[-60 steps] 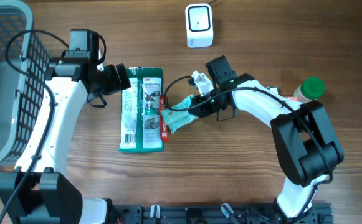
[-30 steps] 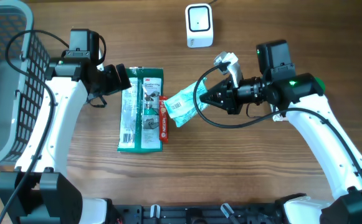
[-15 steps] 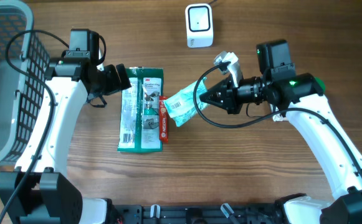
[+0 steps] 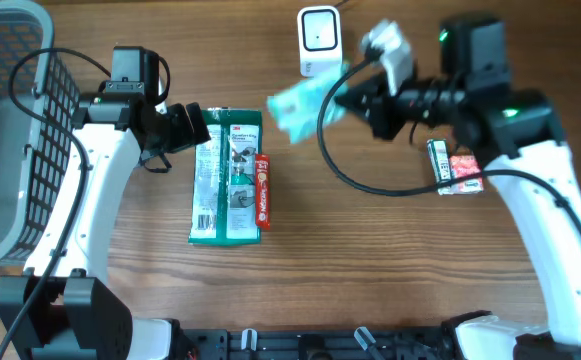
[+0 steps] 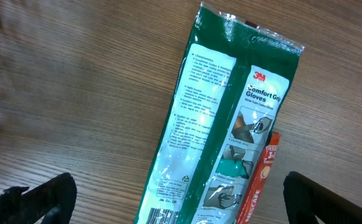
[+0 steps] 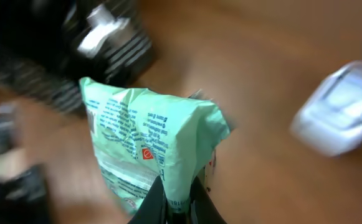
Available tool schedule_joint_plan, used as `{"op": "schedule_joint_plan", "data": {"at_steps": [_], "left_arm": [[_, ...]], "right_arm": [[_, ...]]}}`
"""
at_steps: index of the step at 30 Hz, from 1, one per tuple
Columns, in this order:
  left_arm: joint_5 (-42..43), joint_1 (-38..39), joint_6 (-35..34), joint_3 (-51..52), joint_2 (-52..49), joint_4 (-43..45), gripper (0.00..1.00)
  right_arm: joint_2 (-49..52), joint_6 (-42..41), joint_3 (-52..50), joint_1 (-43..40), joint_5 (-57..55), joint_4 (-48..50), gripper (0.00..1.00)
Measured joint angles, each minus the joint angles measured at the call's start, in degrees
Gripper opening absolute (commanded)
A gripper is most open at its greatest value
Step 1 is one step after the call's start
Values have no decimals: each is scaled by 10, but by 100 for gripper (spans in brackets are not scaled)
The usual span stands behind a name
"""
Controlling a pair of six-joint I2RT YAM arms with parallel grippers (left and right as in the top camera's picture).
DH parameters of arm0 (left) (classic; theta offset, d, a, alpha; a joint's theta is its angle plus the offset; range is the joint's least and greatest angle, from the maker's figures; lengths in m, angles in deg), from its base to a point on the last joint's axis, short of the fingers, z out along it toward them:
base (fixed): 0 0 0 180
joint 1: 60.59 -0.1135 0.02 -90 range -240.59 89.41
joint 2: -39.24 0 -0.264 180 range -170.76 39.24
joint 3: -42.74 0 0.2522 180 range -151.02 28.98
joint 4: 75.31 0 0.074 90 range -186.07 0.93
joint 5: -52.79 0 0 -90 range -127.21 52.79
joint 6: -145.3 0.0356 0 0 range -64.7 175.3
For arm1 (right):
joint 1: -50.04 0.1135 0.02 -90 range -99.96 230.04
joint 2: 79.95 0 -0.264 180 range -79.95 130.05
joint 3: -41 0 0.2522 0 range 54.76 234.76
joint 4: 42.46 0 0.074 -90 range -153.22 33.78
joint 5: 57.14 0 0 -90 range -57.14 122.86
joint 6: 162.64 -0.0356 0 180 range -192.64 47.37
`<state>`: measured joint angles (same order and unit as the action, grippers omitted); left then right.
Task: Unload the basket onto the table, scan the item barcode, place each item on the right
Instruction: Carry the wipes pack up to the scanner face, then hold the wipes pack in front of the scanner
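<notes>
Clearly, your right gripper (image 6: 176, 200) is clenched on one edge of the pale green pouch (image 6: 149, 146), holding it above the table (image 4: 370, 270) near the white scanner (image 4: 319, 40). Blur smears the pouch overhead, and its print is too soft in the wrist view for you to pick out a barcode. Your left gripper (image 4: 200, 127) stands released, jaws wide, at the top edge of the green gloves pack (image 4: 228, 175), where a red packet (image 4: 262, 190) touches the pack's right side. Bare wood lies open between the arms. The basket (image 4: 10, 130), partly cut off, hems the left edge.
</notes>
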<state>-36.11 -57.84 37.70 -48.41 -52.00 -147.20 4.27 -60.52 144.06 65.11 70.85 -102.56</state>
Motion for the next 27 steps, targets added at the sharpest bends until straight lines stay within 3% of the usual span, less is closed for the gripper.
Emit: {"op": "schedule_joint_plan", "data": {"at_steps": [8,17,27], "left_arm": [[0,0,0,0,0,0,100],[0,0,0,0,0,0,100],[0,0,0,0,0,0,100]], "right_arm": [[23,82,24,0,-210,94,4],[177,137,23,17,-419,279,4],[327,307,22,90,-599,517,4]]}}
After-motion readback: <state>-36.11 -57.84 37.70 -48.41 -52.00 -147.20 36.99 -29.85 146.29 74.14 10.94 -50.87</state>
